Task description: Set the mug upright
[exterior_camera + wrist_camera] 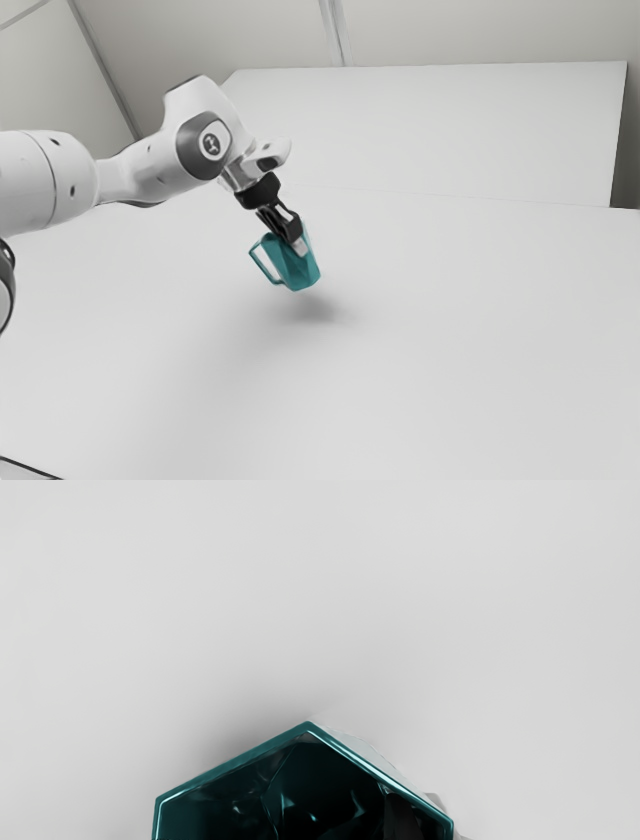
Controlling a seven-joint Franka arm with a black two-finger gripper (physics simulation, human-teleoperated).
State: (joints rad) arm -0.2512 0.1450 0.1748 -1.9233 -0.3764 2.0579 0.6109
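In the exterior view my gripper (296, 238) reaches down to the teal mug (293, 268) and is shut on its wall near the rim. The mug hangs tilted above the table, a shadow beneath it and its handle toward the exterior view's left. In the wrist view the mug's angular rim (232, 762) surrounds a dark hollow. There my gripper (421, 807) straddles the mug's wall, with one dark finger inside the mug and a small part of the other outside. The mug's base is hidden in that view.
The broad white table (450, 350) lies below the mug. A pale upright panel (430, 130) stands behind it in the exterior view. Part of a dark-edged object (30, 468) shows at that view's lower left corner.
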